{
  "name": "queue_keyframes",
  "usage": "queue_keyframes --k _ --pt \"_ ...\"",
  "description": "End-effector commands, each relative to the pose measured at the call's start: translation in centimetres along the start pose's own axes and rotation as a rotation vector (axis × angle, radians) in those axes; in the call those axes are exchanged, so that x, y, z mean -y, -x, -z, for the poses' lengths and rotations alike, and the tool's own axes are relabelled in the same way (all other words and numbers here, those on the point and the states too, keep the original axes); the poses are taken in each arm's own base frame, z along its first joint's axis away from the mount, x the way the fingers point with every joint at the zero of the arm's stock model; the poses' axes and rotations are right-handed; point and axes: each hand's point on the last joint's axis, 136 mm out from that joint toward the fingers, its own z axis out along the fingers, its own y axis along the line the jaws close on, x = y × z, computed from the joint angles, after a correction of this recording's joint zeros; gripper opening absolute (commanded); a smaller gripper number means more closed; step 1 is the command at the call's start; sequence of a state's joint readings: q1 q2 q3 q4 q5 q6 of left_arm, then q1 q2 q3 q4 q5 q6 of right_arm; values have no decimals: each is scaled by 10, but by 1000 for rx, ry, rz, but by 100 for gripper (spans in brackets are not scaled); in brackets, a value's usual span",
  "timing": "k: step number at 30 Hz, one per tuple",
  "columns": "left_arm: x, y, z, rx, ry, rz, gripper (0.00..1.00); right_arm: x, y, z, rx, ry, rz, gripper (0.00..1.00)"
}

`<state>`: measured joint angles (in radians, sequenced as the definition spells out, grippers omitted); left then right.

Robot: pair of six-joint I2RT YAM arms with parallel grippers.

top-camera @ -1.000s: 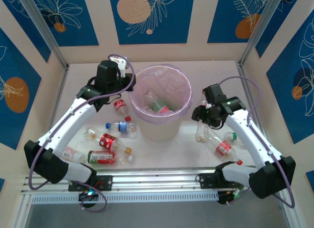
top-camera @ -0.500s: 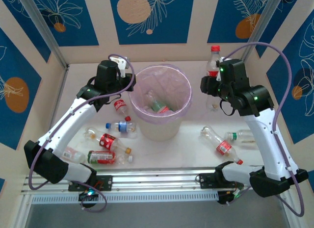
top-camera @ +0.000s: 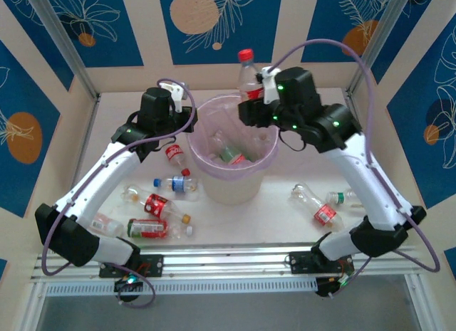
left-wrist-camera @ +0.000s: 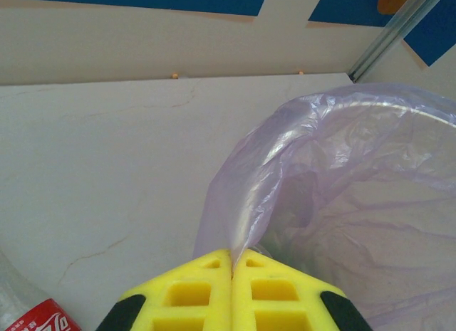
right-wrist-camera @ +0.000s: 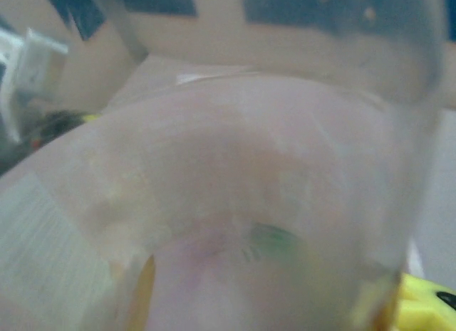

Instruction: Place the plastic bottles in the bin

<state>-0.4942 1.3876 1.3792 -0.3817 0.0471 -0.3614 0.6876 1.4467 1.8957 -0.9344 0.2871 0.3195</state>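
I'm at the drop: my right hand grips a red-capped bottle upright at the upper centre of the top view, above the far rim of the bin. My left hand is pinched shut on the liner. Next, I judge, centre the bottle over the mouth, then release.

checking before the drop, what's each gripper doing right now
Left gripper: closed, pinching the bag liner at the rim of the bin.
Right gripper: closed on a red-capped bottle, held up over the bin.
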Motion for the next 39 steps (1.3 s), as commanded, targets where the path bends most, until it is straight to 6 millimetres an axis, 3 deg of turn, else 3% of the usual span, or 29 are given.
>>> queue_keyframes --k 1,8,15,24,29,32,39 --pt "2 -5 -8 -12 -6 11 1 -20 -22 -31 -94 93 -31 56" --pt "3 1 -5 6 -5 4 0 -17 -80 -73 -252 100 -58 56" --pt "2 4 -2 19 1 10 0 -10 -123 -111 -354 74 -72 57" --pt "4 3 -5 16 -10 12 0 -8 -146 -136 -379 31 -70 73" --pt "4 4 -2 21 -10 9 0 -1 -156 -146 -400 -13 -63 75" --pt "5 5 0 25 -10 8 0 2 -163 -150 -416 -32 -55 82" --pt "4 4 1 21 -10 3 0 -1 -165 -153 -426 -32 -45 94"
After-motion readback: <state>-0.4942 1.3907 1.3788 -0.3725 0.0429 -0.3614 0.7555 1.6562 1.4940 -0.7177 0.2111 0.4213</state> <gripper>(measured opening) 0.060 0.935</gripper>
